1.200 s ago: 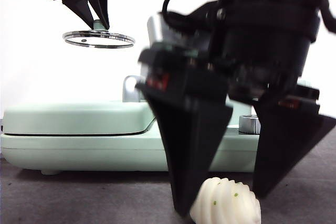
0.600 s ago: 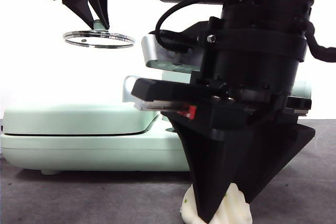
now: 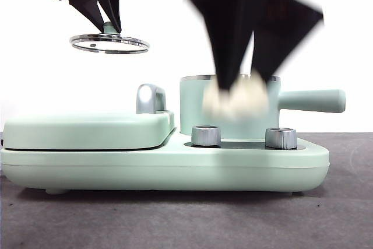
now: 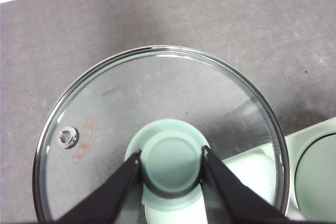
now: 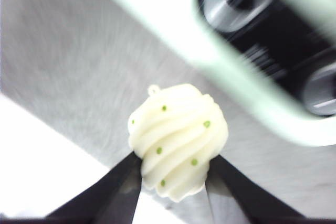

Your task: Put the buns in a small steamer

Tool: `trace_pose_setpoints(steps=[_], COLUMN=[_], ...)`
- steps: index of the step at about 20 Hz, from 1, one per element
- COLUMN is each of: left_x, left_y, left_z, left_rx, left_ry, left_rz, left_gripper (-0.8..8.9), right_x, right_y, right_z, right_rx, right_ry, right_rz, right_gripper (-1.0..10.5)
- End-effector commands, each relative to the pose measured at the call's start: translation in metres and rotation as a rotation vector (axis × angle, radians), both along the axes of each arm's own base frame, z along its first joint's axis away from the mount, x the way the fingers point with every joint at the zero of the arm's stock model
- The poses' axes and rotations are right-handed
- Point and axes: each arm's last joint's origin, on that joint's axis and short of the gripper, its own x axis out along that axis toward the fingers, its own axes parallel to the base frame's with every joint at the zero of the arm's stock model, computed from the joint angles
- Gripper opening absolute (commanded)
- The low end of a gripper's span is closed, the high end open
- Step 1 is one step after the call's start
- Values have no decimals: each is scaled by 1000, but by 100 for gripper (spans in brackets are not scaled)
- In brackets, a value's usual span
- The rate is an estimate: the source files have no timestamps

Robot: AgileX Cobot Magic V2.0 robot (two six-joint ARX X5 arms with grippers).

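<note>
Right gripper (image 3: 242, 88), jaws clamped on ridged bun (image 5: 178, 140) at frame centre before small steamer (image 3: 230, 109); left gripper (image 3: 105, 24) pinches lid knob (image 4: 172, 165) upper left; risk: bun slips w/ fast swing.
</note>
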Motion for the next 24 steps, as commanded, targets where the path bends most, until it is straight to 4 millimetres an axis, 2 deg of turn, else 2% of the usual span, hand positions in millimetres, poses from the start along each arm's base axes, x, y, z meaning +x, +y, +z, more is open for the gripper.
trace_pose_setpoints(steps=[1, 4, 6, 8, 11, 18, 24], left_x=[1, 1, 1, 1, 1, 1, 1], left_y=[-1, -1, -1, -2, -1, -2, -2], left_z=[8, 8, 8, 8, 8, 8, 8], left_rx=[-19, -19, -19, -19, -19, -19, -19], left_ry=[-45, -45, -45, -46, -45, -46, -46], left_rz=[1, 2, 2, 1, 1, 1, 1], left_gripper=[7, 7, 7, 7, 7, 7, 7], right_x=[25, 65, 92, 115, 140, 166, 172], right_y=[-10, -31, -37, -38, -31, -17, -20], right_z=[33, 59, 65, 63, 46, -4, -12], right_rx=[48, 59, 54, 47, 30, -47, -71], right_ry=[-94, -154, -179, -178, -143, -37, -23], right_rz=[28, -44, -69, -83, -75, -72, -86], right_gripper=[167, 167, 167, 167, 167, 167, 197])
